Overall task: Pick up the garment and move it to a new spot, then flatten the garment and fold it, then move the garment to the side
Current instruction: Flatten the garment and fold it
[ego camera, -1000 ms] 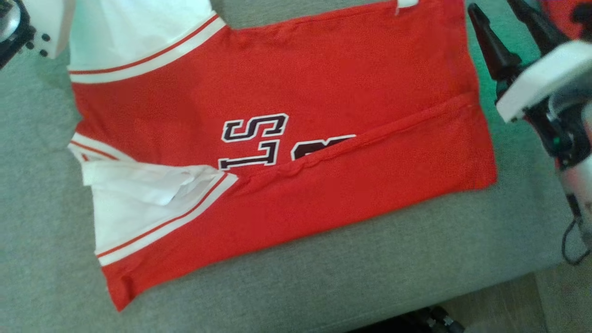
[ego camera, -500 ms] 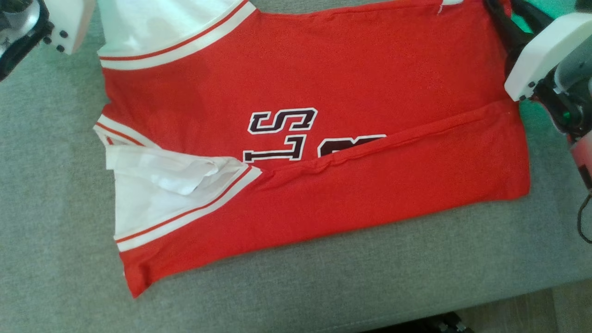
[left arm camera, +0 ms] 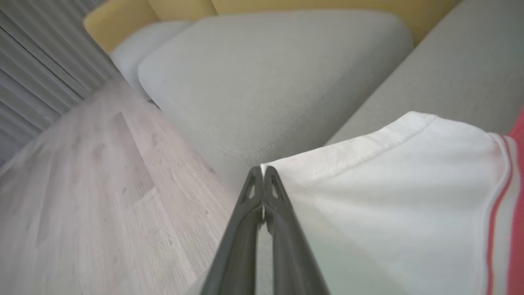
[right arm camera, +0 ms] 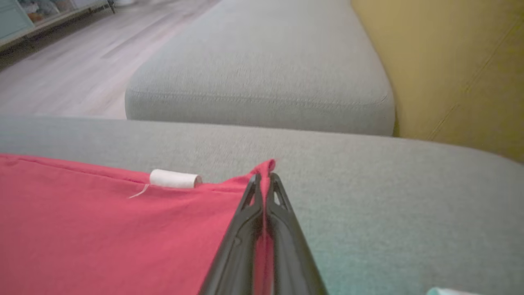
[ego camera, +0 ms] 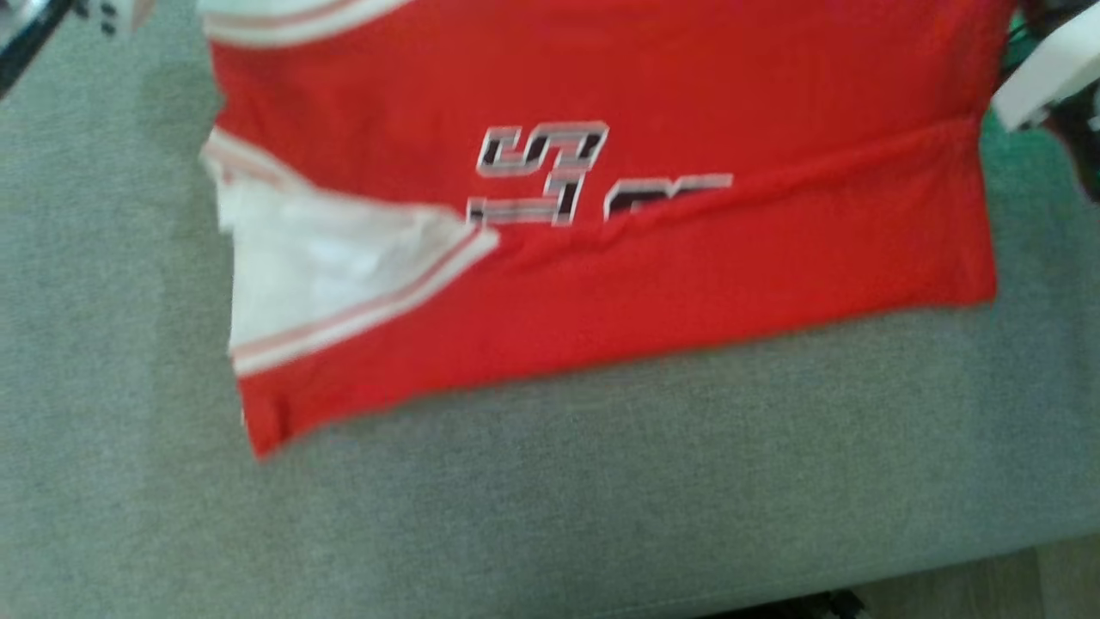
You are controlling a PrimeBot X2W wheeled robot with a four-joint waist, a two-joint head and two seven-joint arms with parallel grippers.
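The garment (ego camera: 687, 103) is a red shirt with white sleeves and dark lettering, spread on a grey sofa cushion (ego camera: 601, 499), its near side folded over. In the left wrist view my left gripper (left arm camera: 263, 174) is shut on the hem corner of a white sleeve (left arm camera: 389, 196), with white cloth showing between the fingers. My right gripper (right arm camera: 265, 178) is shut on a corner of the red bottom hem (right arm camera: 102, 229), and a tip of red cloth pokes out above the fingertips. The right arm's white wrist (ego camera: 1044, 77) sits at the head view's top right.
A small white rolled label (right arm camera: 175, 179) lies on the hem near the right gripper. Another grey cushion (right arm camera: 266, 73) lies beyond, with the sofa's yellow back (right arm camera: 450, 69) to the side. Wooden floor (left arm camera: 82, 205) runs along the sofa edge.
My right gripper has gone from open beside the hem to shut on its corner. The head camera has moved, so the whole picture has shifted and blurred.
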